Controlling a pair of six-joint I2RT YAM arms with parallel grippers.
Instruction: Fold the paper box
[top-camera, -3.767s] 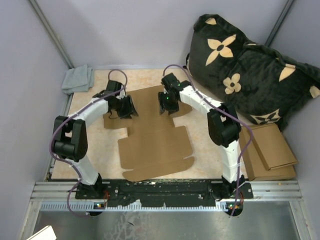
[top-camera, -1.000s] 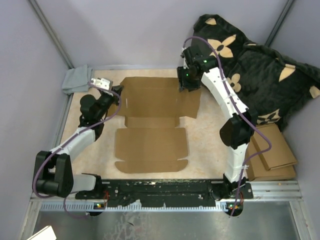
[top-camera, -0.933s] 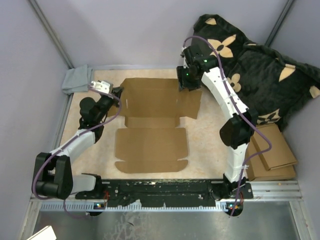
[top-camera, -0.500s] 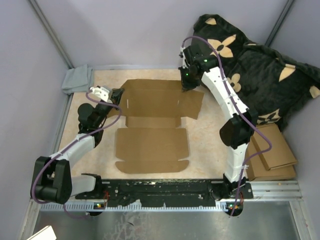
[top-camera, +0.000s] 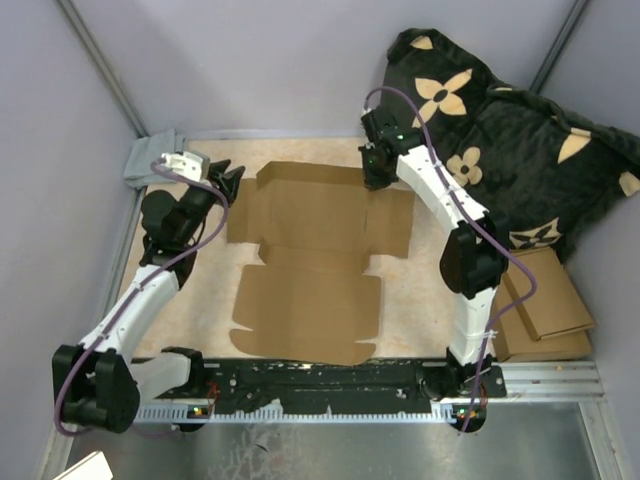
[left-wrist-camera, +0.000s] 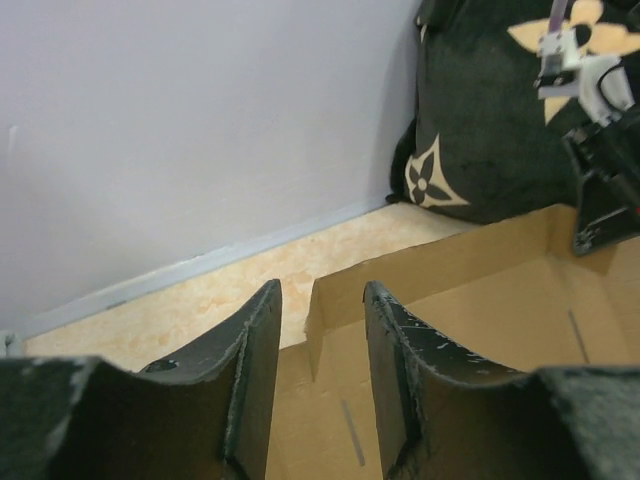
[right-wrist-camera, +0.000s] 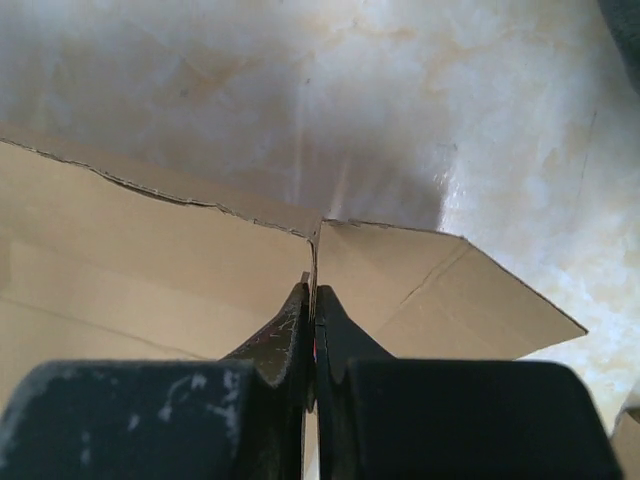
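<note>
The box (top-camera: 315, 270) lies opened out on the middle of the table (top-camera: 415, 300), with its far half lifted well off the surface. The right gripper (top-camera: 376, 172) is clenched on that half near its far right corner; the wrist view shows both fingers pressed together on the thin board at a slit (right-wrist-camera: 312, 295). The left gripper (top-camera: 225, 180) hovers at the far left corner, released, its fingers (left-wrist-camera: 262, 330) apart with the board's corner showing between and beyond them; whether they touch it cannot be told. Likely hazards: with only one corner pinched, a pull toward the near side may drag the whole sheet across the table instead of creasing it; the board may tear or buckle at the slit under the right gripper's pinch; the left gripper may close beside the edge and miss it, letting the raised half skew. The cushion (top-camera: 500, 130), just right of the right arm, may hinder its elbow.
</note>
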